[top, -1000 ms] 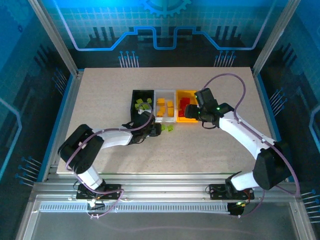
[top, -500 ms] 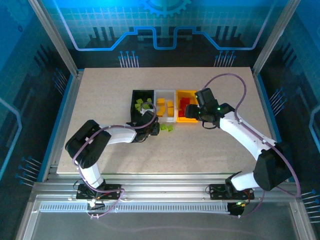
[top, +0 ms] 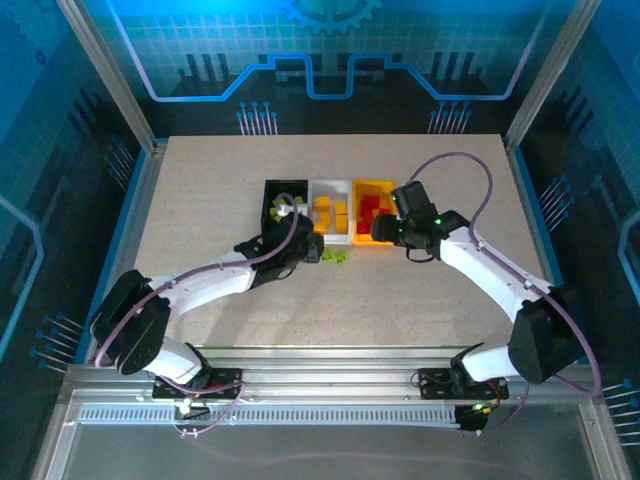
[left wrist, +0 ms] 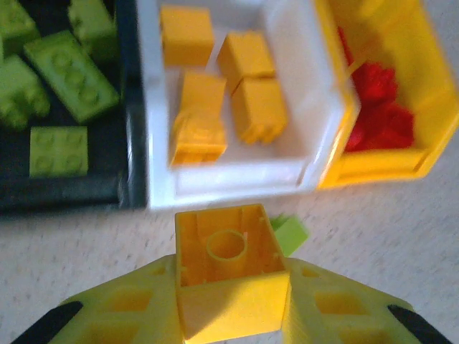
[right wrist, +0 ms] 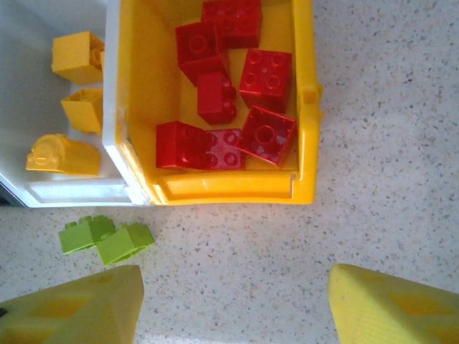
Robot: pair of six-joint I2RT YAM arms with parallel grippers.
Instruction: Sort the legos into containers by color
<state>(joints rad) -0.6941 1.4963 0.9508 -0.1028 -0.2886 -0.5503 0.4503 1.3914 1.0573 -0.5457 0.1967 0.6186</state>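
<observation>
As the yellow lego (left wrist: 229, 251) sits pinched between the fingers of the left gripper (left wrist: 231, 290), hollow underside facing the wrist camera, it hangs just short of the white bin (left wrist: 237, 183). That looks like the right home for it, since five yellow legos (left wrist: 247, 107) lie in there. The gripper is closed on it from both sides, a square hold that should let it drop clean. Left of that, the black bin (left wrist: 72, 195) holds the green legos (left wrist: 72, 66), five that I can count before the frame cuts off. To the right, the yellow bin (right wrist: 222, 188) takes the red legos (right wrist: 267, 72), six or seven, packed too close to split for sure. Three bins in all, side by side and touching. Out on the surface (right wrist: 373, 179), a green pair (right wrist: 107, 238) lies together just in front of the white bin's corner. The right gripper (right wrist: 233, 297) hovers near that spot, fingers spread wide with nothing in them, idle for now.
</observation>
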